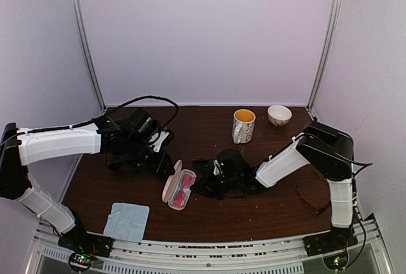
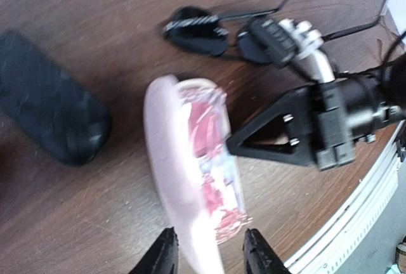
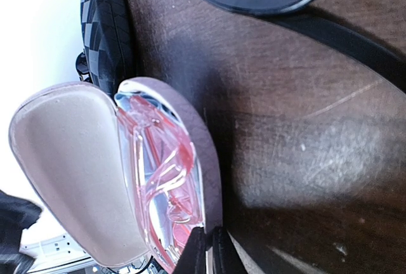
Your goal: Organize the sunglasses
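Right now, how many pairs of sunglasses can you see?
3: a pink-red pair inside the open pink case, a black dark-lensed pair beside it, and a thin-framed pair near the right arm. Others may be hidden.

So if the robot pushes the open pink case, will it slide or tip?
Probably slides: the pink case lies flat on the smooth table. Its lid is open, so it may flap. The pink sunglasses inside look loose and might rattle.
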`<action>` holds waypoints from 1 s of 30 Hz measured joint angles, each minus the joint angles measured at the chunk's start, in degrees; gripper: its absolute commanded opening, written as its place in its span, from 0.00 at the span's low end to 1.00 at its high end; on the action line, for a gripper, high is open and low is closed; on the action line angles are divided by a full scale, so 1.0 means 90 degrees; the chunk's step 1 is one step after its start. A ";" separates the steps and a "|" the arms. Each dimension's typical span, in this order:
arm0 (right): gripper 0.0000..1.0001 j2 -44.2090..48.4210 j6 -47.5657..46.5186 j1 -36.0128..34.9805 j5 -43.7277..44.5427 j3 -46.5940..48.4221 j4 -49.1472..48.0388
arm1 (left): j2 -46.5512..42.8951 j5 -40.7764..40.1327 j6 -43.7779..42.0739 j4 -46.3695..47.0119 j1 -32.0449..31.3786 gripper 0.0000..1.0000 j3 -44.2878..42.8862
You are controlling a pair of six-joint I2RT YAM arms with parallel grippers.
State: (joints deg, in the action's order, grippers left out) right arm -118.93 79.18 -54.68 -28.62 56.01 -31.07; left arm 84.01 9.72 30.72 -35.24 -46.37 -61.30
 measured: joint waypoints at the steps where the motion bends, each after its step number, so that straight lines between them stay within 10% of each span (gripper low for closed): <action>1: 0.04 0.0000 0.0002 0.0000 -0.0002 0.0000 0.0000 | -0.0039 0.0024 0.0005 0.0022 0.0056 0.35 0.0104; 30: 0.04 -0.0015 -0.0034 0.0000 -0.0017 0.0022 -0.0002 | 0.0070 0.1047 0.0049 0.1365 0.0410 0.08 0.1088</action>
State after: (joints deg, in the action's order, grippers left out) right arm -119.07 78.87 -54.68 -28.77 56.21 -31.09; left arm 84.64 19.14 31.16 -22.96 -42.68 -51.51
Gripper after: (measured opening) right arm 0.045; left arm 0.095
